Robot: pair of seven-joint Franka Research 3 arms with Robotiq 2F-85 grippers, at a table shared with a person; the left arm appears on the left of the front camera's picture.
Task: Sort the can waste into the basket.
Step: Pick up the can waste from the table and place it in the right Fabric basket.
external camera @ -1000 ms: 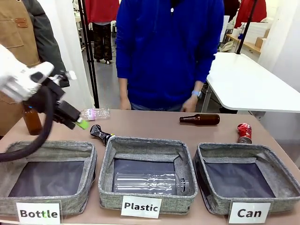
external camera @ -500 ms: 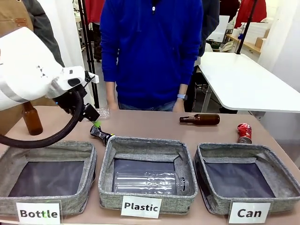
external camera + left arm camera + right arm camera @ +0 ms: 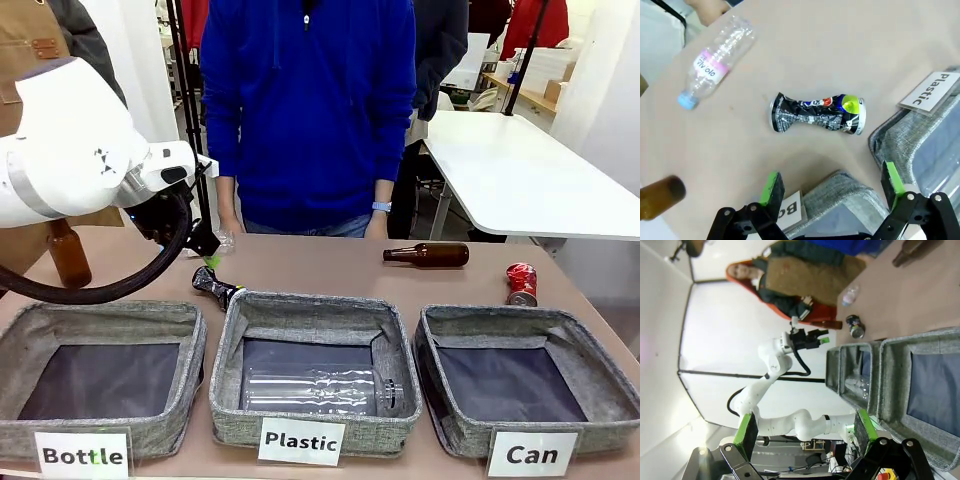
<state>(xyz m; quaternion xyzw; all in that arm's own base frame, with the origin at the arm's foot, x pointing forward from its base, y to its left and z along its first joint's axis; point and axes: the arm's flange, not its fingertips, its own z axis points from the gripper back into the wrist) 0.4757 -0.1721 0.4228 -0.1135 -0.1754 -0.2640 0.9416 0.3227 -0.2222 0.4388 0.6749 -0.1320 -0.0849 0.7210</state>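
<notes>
The dark blue crushed can point(image 3: 215, 286) lies on the table just behind the "Plastic" bin's far left corner. In the left wrist view this can point(image 3: 817, 114) sits straight ahead of my left gripper point(image 3: 832, 185), which is open and holds nothing. From the front, my left gripper point(image 3: 207, 256) hovers just above and behind it. At the far right lies the shiny red crushed can point(image 3: 521, 283), behind the grey "Can" basket point(image 3: 500, 318), which holds nothing. My right gripper point(image 3: 806, 430) is open and bare, with the basket point(image 3: 892, 390) ahead of it.
The middle "Plastic" bin point(image 3: 300, 305) holds a clear bottle; the "Bottle" bin point(image 3: 100, 315) is on the left. A clear plastic bottle point(image 3: 715, 67) lies beyond the dark can. Brown glass bottles: one upright point(image 3: 68, 255), one lying point(image 3: 427, 255). A person in blue point(image 3: 305, 110) stands at the far edge.
My left arm has swung right and turned, bringing its gripper over the dark blue can. The person has stepped to the left.
</notes>
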